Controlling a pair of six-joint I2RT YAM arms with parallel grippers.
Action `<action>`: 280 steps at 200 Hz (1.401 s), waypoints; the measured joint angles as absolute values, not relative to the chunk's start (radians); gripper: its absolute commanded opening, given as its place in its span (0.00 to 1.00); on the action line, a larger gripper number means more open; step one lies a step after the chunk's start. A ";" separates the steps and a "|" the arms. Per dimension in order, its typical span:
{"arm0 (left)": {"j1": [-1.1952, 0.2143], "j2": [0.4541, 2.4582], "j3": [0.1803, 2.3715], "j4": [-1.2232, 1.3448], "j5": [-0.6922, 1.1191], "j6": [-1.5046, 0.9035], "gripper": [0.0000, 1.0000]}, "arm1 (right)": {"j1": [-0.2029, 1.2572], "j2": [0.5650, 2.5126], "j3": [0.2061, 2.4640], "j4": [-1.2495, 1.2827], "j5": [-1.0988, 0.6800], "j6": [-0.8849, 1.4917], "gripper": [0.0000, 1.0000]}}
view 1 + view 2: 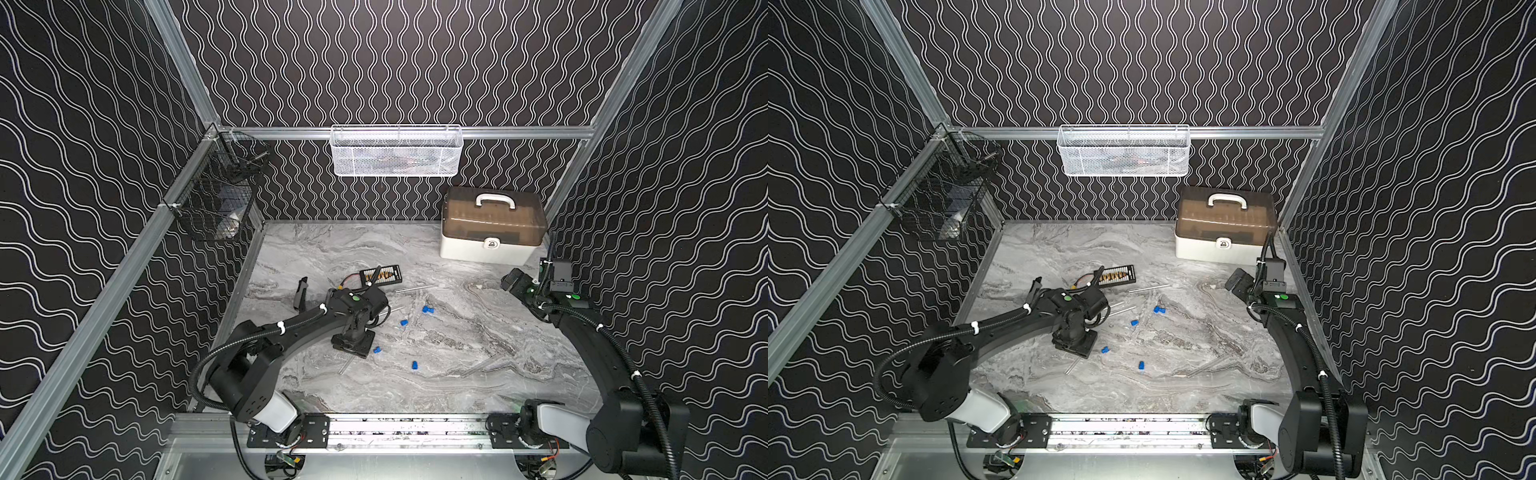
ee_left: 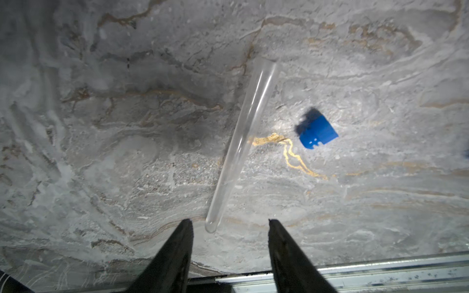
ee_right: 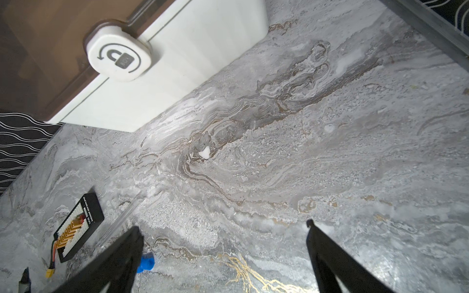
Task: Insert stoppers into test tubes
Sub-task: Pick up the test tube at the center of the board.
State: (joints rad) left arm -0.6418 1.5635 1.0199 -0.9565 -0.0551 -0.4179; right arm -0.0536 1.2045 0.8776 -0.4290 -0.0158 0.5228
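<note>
The left end effector [image 2: 229,224] has its jaws parted and grips nothing. A clear test tube [image 2: 239,142] lies flat on the marble surface [image 2: 114,152], its rounded end between the fingertips and clear of both. One blue stopper [image 2: 318,135] lies just beside the test tube, not touching. The right end effector [image 3: 223,225] is spread wide and empty, well apart from the test tube.

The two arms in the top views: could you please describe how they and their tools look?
Both the left arm and right arm are black with curved links, a light grey shell near the base, a green dot by the wrist, and a ribbed black cable hose fastened with white ties. The left tool and right tool each have two black, tapering fingers.
</note>
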 measured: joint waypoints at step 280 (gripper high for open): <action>-0.643 1.625 0.901 -0.773 -0.025 -0.389 0.15 | -0.054 1.171 0.853 -0.464 0.002 0.559 0.95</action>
